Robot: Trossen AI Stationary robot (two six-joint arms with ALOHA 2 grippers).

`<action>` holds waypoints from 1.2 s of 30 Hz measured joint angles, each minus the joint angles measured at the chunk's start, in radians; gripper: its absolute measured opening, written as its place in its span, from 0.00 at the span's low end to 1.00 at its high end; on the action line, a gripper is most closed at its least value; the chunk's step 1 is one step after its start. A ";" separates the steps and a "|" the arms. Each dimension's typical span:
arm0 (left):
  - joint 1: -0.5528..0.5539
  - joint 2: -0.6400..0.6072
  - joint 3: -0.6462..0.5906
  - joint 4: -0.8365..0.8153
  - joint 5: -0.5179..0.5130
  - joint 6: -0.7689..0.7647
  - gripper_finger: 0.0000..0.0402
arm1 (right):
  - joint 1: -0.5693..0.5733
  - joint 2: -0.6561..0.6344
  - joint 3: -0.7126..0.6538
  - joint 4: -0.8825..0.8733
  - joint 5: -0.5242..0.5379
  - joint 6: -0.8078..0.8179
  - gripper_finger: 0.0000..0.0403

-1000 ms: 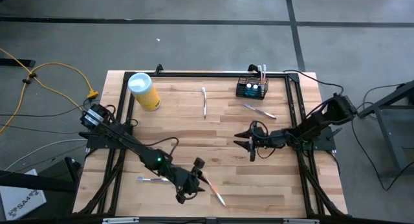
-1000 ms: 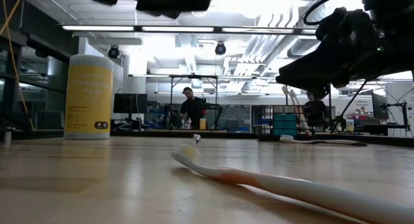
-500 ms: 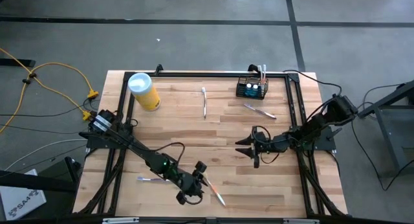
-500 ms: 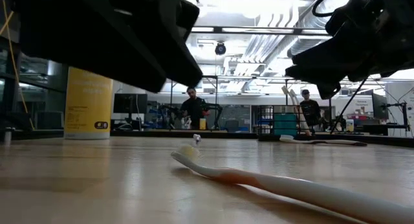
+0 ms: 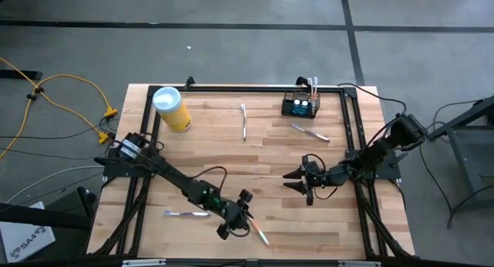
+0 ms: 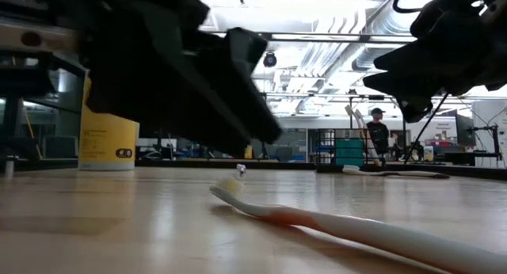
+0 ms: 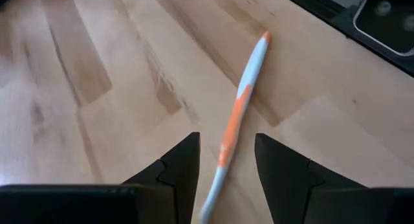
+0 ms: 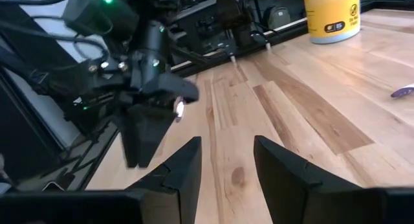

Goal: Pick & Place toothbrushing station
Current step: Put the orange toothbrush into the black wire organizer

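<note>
The toothbrushing station (image 5: 300, 105), a small black wire-mesh basket with compartments, is set upright at the table's far edge, well beyond the right gripper (image 5: 298, 182); toothbrush handles are held inside.

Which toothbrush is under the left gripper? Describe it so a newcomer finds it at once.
Start at the table's near edge, opposite the yellow canister. The left gripper hangs open over a toothbrush lying flat there. Its white handle has an orange band; the brush beside it has none.
</note>
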 joint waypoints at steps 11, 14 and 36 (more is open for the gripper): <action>0.001 0.089 0.123 -0.068 0.024 0.037 0.35 | 0.004 0.000 0.000 -0.005 0.005 -0.003 0.33; 0.001 0.089 0.124 -0.074 0.024 0.016 0.35 | 0.005 0.000 0.000 -0.009 0.004 -0.003 0.33; -0.009 0.088 0.131 -0.269 -0.094 -0.032 0.35 | 0.040 0.000 0.000 -0.008 0.007 0.000 0.33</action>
